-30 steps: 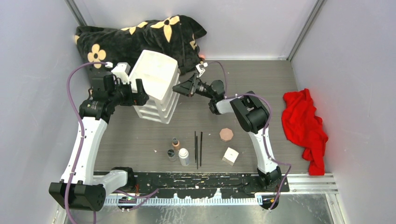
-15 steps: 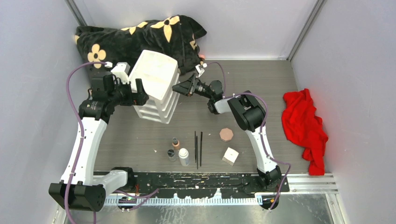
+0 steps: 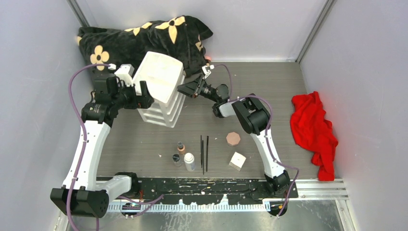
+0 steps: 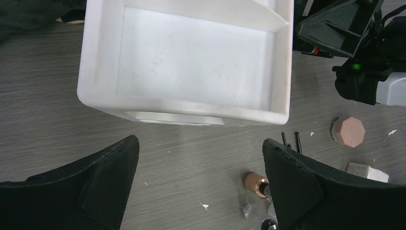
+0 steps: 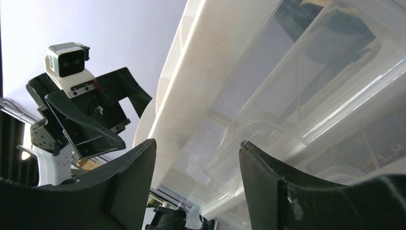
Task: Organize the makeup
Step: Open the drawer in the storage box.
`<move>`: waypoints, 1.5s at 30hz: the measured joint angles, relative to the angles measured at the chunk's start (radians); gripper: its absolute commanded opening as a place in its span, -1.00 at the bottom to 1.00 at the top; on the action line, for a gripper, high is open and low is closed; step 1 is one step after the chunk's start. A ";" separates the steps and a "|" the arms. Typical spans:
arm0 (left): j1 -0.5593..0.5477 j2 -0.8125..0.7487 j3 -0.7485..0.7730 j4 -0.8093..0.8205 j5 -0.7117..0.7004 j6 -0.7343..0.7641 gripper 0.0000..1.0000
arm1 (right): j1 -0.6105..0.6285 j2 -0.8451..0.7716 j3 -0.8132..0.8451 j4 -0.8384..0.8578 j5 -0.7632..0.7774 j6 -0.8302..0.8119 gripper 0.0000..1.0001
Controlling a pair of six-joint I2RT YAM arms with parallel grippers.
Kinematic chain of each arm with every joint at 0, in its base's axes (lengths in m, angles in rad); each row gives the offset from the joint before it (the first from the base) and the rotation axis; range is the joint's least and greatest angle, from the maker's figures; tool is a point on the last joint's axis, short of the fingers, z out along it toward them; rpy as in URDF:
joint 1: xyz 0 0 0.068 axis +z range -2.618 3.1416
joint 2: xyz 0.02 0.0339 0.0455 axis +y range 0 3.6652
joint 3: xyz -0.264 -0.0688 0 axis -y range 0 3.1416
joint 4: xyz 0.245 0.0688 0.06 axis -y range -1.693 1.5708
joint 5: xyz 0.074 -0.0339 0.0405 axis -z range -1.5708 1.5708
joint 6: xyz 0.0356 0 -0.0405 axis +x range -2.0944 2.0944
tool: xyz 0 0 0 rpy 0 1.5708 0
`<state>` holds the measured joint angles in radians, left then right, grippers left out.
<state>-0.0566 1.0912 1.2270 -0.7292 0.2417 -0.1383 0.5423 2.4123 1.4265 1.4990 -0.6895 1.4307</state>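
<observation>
Left gripper (image 3: 143, 95): fingers spread wide in the left wrist view, holding nothing. It sits at the left flank of the drawer box (image 3: 161, 79). Contact with the box cannot be confirmed.

Right gripper (image 3: 188, 89): fingers apart, nothing pinched. In the right wrist view the clear drawer fronts of the box fill the gap between the fingers. Whether a finger touches a drawer cannot be told.

Change noted: over the last second the right arm's elbow has shifted left in the top view. Its gripper has crept slightly closer to the right face of the box. The left arm has not moved.

Makeup, location: all lower centre of the top view, well apart from both grippers.

Makeup, left group: white bottle (image 3: 189, 161), tan dark-capped bottle (image 3: 181, 147) and small clear jar (image 3: 177, 159) stand close together.

Makeup, centre: thin black sticks (image 3: 204, 153) lie side by side just right of the bottles.

Makeup, right group: octagonal compact (image 3: 233, 139) and white cube (image 3: 237, 160) sit further right.

Makeup, status: no item has shifted.

Other items: red cloth (image 3: 315, 130) at the right edge, black flowered fabric (image 3: 144, 41) at upper left.

Assessment: the work in hand appears to be opening a drawer, with the right gripper closing in on its front. Sorting has not begun, since no cosmetic is in the box.

Risk: the box looks tilted and could slide if a drawer is pulled while it is unbraced.
</observation>
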 measured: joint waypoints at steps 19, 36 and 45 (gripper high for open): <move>0.000 0.006 0.128 -0.040 0.033 -0.033 0.40 | -0.001 0.007 0.003 0.002 -0.004 0.062 0.35; 0.000 0.280 0.310 -0.059 0.040 -0.010 -1.00 | -0.007 0.006 -0.012 0.002 -0.008 0.066 0.34; 0.000 0.372 0.310 -0.084 0.028 0.026 -1.00 | -0.014 0.006 -0.014 0.003 -0.008 0.067 0.33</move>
<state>-0.0566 1.4628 1.5368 -0.8135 0.2695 -0.1127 0.5282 2.4187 1.4128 1.5017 -0.6975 1.4979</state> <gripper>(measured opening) 0.006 0.671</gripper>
